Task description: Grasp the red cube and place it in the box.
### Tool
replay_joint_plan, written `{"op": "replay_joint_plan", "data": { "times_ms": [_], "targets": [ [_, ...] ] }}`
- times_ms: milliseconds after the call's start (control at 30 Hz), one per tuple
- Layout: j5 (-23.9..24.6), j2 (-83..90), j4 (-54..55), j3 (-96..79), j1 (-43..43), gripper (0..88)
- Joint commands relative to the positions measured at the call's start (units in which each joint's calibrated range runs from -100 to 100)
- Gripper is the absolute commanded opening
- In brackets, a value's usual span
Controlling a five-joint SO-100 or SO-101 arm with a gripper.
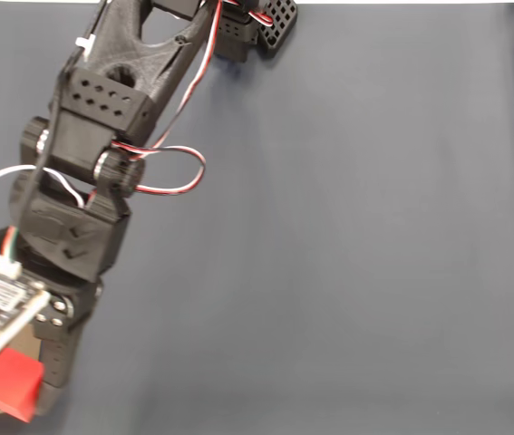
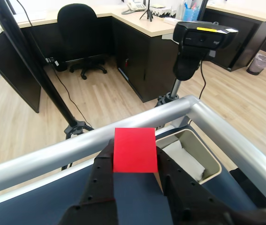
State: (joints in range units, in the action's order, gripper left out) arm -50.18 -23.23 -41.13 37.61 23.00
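Your tool (image 2: 135, 161) is clamped on the red cube (image 2: 134, 150), raised off the table (image 1: 347, 272). In the wrist view the box (image 2: 207, 152) sits just right of it, open top up. Cube looks rigid, light, matte; flat opposite faces suit the grip. Carry it over the box.

We count one red cube (image 2: 134, 150), one box (image 2: 196, 157), one webcam (image 2: 199, 42) and one office chair (image 2: 79, 35).
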Motion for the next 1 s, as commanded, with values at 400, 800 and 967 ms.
{"op": "replay_joint_plan", "data": {
  "times_ms": [400,800,967],
  "targets": [
    [-0.24,-3.98,1.79,6.82,5.84,0.0],
    [-0.34,-9.53,1.95,11.20,7.61,0.0],
    [-0.49,-11.43,1.95,13.12,8.40,0.0]
  ]
}}
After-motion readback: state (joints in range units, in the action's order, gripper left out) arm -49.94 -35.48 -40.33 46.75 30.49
